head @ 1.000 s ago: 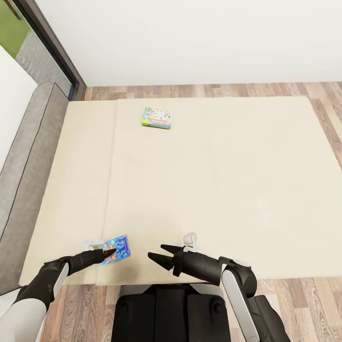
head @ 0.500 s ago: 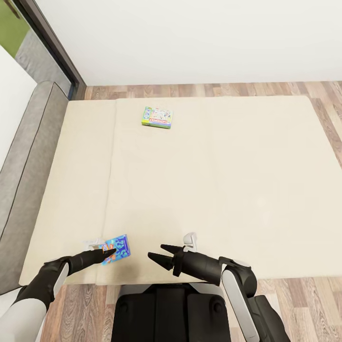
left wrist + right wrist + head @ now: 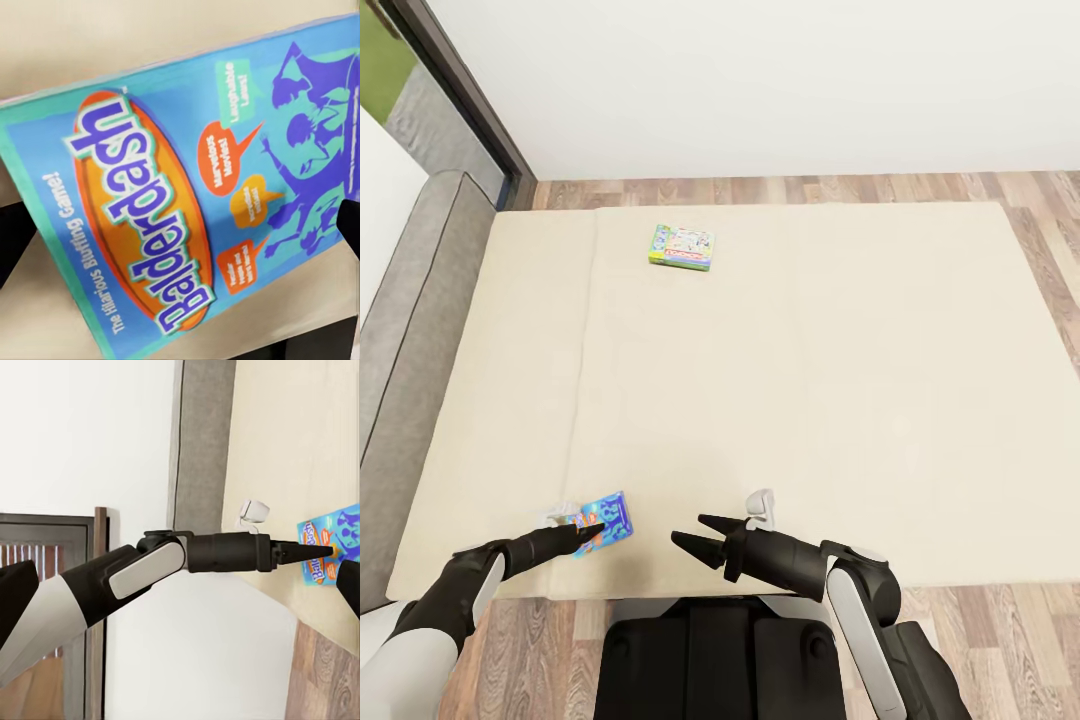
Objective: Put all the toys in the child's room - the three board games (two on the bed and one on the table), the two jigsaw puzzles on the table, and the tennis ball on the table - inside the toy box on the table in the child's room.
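While the robot stands at the near edge of the bed [image 3: 810, 380], the head view shows two board games on the beige mattress: a blue board game [image 3: 603, 519] close to the near edge and a second board game [image 3: 682, 247] with a white and green cover far off toward the wall. The left gripper [image 3: 588, 531] reaches onto the blue box, its tips over the cover; whether it grips the box I cannot tell from here. The right gripper [image 3: 694, 532] hovers beside it over bare mattress, fingers parted and holding nothing.

In the left wrist view, the blue board game [image 3: 187, 202] sits close under the camera, its "Balderdash" cover tilted across the frame, with dark fingertips [image 3: 15, 236] at either side of the box. They look spread around it, yet contact is not visible, so the grasp stays uncertain.

In the right wrist view, the left gripper [image 3: 319, 550] points at the blue board game [image 3: 331, 544], which lies flat near the mattress edge above the wood floor [image 3: 326, 675].

The risk, as I judge it: the box is thin and flat on soft bedding, so closing fingers may skid over the cover or push it off the edge.
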### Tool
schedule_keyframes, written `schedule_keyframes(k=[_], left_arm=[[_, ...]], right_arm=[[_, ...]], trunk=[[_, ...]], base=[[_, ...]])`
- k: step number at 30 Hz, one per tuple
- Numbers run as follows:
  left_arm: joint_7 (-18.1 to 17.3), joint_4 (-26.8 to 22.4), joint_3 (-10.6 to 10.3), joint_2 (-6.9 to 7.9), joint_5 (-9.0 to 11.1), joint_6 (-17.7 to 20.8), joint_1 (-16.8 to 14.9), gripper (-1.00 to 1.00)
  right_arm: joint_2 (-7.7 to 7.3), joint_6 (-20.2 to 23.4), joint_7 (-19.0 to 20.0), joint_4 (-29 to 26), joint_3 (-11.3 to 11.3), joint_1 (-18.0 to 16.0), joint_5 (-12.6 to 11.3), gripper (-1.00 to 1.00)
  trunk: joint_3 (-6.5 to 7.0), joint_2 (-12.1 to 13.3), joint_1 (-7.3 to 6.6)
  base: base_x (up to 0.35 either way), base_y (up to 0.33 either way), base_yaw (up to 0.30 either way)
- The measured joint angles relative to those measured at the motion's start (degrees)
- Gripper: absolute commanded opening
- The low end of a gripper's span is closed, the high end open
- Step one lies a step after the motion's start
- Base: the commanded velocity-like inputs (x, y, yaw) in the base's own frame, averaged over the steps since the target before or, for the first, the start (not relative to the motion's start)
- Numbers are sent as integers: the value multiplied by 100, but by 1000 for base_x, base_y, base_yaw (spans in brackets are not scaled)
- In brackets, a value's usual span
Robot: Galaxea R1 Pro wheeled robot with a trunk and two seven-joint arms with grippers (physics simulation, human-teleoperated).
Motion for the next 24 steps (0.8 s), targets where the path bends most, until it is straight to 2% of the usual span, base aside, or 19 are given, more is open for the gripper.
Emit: schedule_keyframes(k=[24], left_arm=[[-1, -1, 0, 0, 1, 1, 0, 100]], right_arm=[[0, 2, 4, 1, -2, 0, 0, 100]], trunk=[[0, 0, 0]], base=[[0, -7, 0]])
